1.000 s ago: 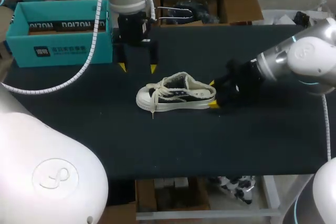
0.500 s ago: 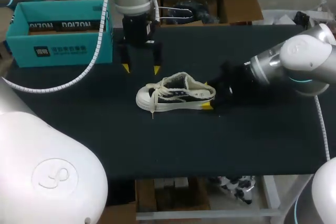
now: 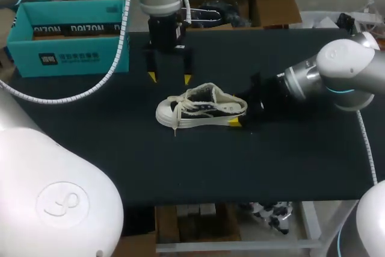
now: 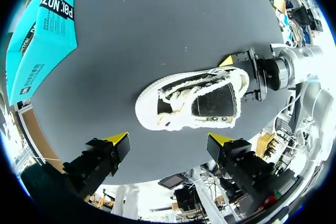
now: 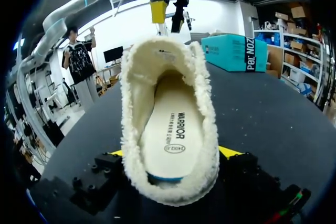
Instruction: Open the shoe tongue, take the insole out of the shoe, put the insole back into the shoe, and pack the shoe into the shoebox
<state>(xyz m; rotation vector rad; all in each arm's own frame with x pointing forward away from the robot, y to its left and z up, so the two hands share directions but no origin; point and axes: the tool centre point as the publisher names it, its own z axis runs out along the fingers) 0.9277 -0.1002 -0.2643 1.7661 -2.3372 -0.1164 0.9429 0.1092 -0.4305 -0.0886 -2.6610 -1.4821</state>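
On the dark bench (image 3: 120,161) stands one shoe (image 3: 201,111), its one insole (image 5: 170,129) lying inside. The right hand (image 5: 174,152) sits at the heel; whether it grips, I cannot tell. Beyond the shoe the left hand (image 3: 169,78) hangs wide open, empty. Farthest back stands one teal shoebox (image 3: 66,40).

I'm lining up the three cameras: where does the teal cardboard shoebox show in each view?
Head view: teal cardboard shoebox at the table's far left corner.
Left wrist view: shoebox past the white lace-up shoe's toe.
Right wrist view: shoebox beyond the shoe's toe end, to one side.
Shared landmark: that shoe.
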